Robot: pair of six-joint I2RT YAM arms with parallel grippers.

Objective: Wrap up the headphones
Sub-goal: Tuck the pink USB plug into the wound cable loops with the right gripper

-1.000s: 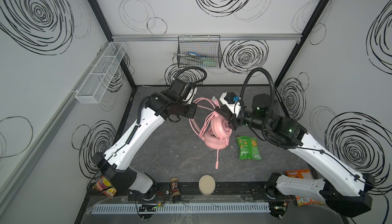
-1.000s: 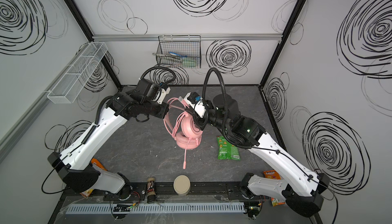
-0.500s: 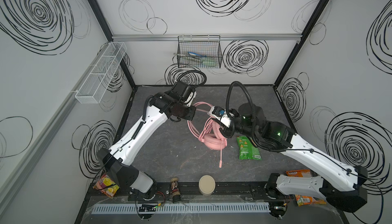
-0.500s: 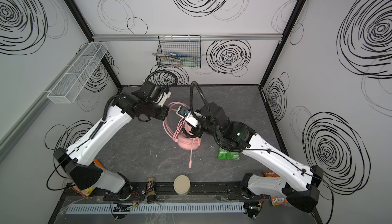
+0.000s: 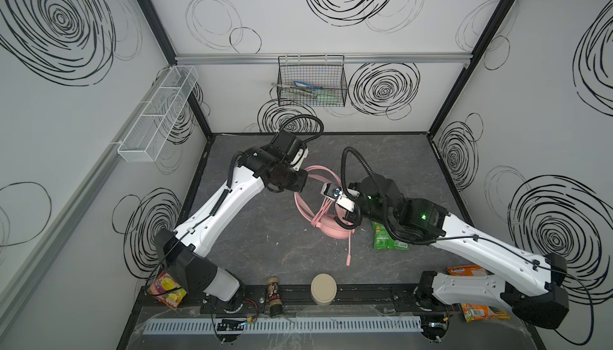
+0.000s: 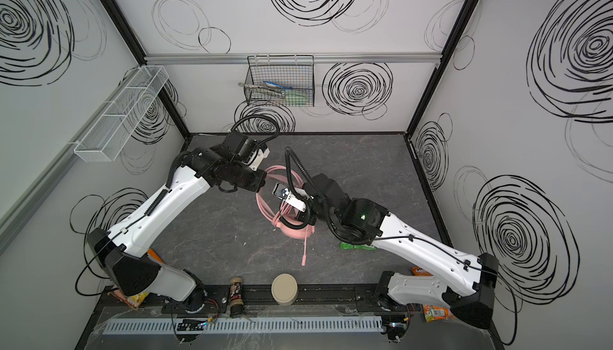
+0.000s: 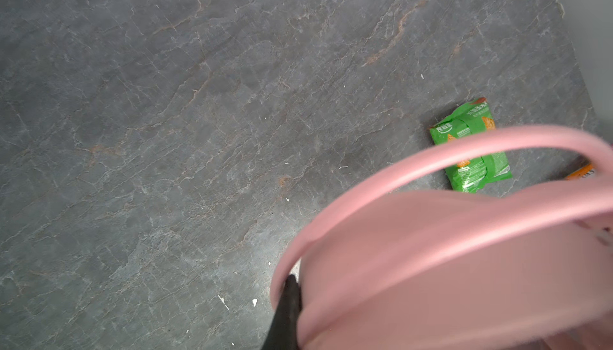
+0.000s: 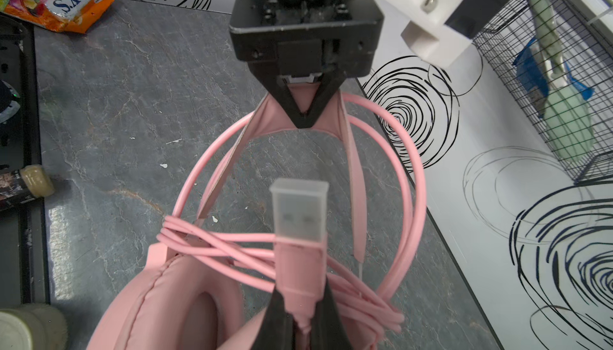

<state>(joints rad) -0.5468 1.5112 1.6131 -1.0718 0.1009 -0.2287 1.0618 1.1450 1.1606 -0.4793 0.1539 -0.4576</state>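
Nearest me, on the black front rail, a round beige tub (image 5: 323, 288) and a small brown bottle (image 5: 274, 295) sit near each other. Beyond them, on the dark grey stone-patterned counter (image 5: 265, 248), a green snack packet (image 5: 386, 242) lies partly under the right arm.

Just left of it, mid-counter, are the pale pink over-ear headphones (image 5: 331, 229). Their thin boom microphone (image 5: 349, 252) points toward me. The padded earcup sits low; I cannot tell whether it rests on the counter. The thin pink cable (image 8: 232, 248) is wound in several turns across the frame above the earcups.

The right tool (image 8: 301, 302) is closed, pinching the pink USB plug (image 8: 300, 219). The plug's clear-capped end sticks out past the fingers.

Farther back, the left tool (image 8: 302, 117) is closed on the flat inner headband (image 8: 352, 172), its tips meeting in a V. The thin outer hoops arch around it. On the back wall hangs a black wire basket (image 5: 311, 83) with a few items inside.
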